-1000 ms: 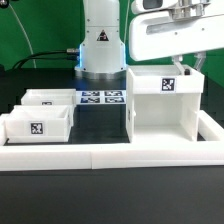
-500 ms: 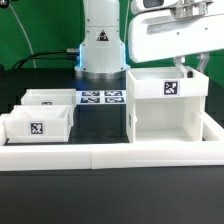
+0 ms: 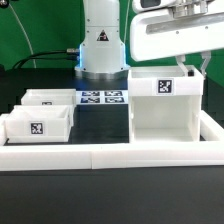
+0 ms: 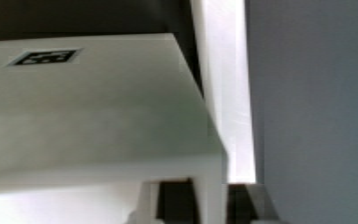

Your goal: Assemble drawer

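Note:
The drawer's tall white housing [image 3: 165, 110] stands at the exterior view's right, with a square tag on its upper front. Two small open-top trays, one behind [image 3: 48, 99] and one in front [image 3: 36, 127], sit at the left, each with a tag. My gripper [image 3: 190, 67] is at the housing's top right corner, its fingers down over the right wall. In the wrist view the thin wall edge [image 4: 226, 110] runs between the two dark fingertips of the gripper [image 4: 211, 190], which look closed on it. The housing's tagged face [image 4: 87, 110] fills much of the left half.
A long low white bar [image 3: 100, 154] runs across the front and turns up along the right side of the housing. The marker board [image 3: 102, 98] lies between the trays and the housing. The arm's base [image 3: 100, 45] stands at the back centre.
The housing has shifted slightly: its tag moved a little right and down, then back left. The gripper stays at its top right corner. The trays have not moved.

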Available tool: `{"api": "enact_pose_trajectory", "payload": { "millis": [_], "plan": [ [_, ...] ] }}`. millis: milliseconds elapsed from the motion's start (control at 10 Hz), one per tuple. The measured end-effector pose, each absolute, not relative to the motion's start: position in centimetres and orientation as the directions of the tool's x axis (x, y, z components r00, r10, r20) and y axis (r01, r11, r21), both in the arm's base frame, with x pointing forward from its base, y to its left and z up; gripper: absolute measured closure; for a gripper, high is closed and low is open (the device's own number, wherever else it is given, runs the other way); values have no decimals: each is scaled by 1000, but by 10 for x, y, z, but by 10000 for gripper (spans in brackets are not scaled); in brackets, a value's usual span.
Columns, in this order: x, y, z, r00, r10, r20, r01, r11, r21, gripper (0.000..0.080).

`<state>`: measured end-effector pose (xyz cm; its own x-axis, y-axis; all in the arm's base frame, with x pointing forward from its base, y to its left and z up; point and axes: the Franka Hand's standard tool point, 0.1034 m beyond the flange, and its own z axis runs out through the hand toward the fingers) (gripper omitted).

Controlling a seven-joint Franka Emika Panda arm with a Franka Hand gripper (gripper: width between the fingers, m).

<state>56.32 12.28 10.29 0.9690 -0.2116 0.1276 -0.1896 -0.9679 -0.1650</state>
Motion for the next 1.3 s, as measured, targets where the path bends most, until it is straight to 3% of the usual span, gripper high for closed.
{"api": "enact_pose_trajectory", "payload": {
  "millis": [600, 900, 1300],
  "plan": [
    [582, 114, 111, 792, -606, 66, -577, -780, -241, 755],
    [588, 111, 111, 699, -714, 42, -679, -681, -274, 755],
    [589, 111, 113, 557, -831, -18, -798, -529, -289, 755]
  ]
}}
